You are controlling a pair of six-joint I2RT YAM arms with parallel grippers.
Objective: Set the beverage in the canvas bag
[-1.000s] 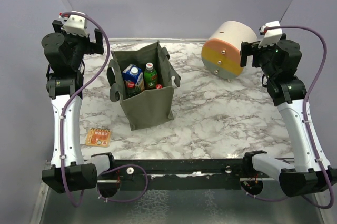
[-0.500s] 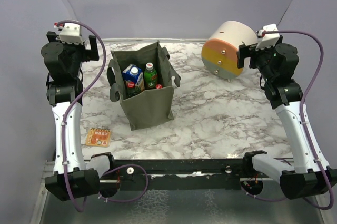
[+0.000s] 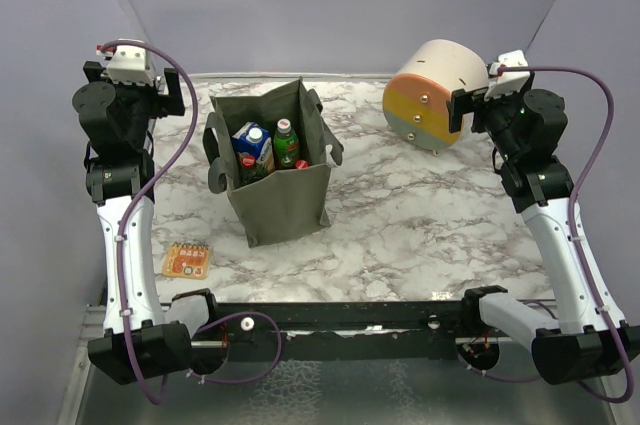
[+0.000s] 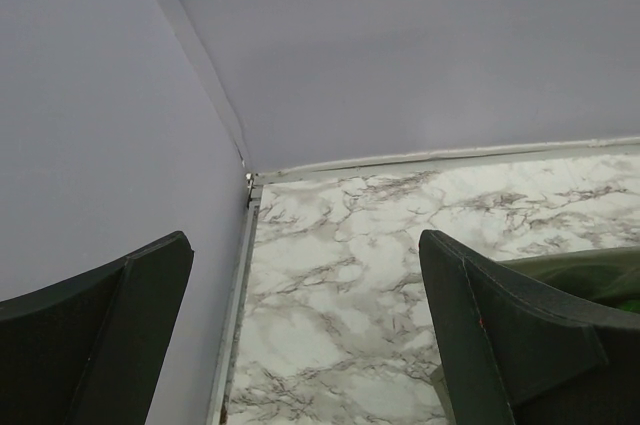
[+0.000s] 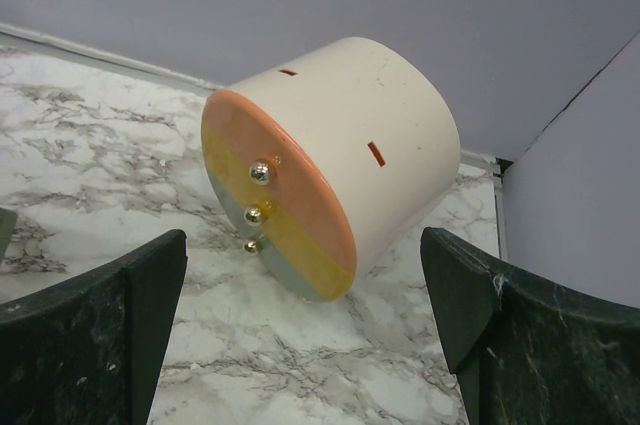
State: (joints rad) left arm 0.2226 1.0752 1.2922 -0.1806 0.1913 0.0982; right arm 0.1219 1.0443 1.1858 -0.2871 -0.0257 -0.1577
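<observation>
Scanning the marble table, we are seeing nothing on it shifting; only the left arm is moving, drawing back slightly toward its own outer edge over the last second; the canvas bag is sitting upright left of centre, unmoved; the cream-and-orange cylinder is lying tilted at the far right; the left gripper is gaping wide and empty, facing the back corner; the right gripper is gaping equally wide, carrying nothing, facing the cylinder; inside the bag a blue-and-white carton and a green bottle are standing side by side; we are judging the beverage already placed and the left arm simply retreating; a small orange packet is resting near the front left.
</observation>
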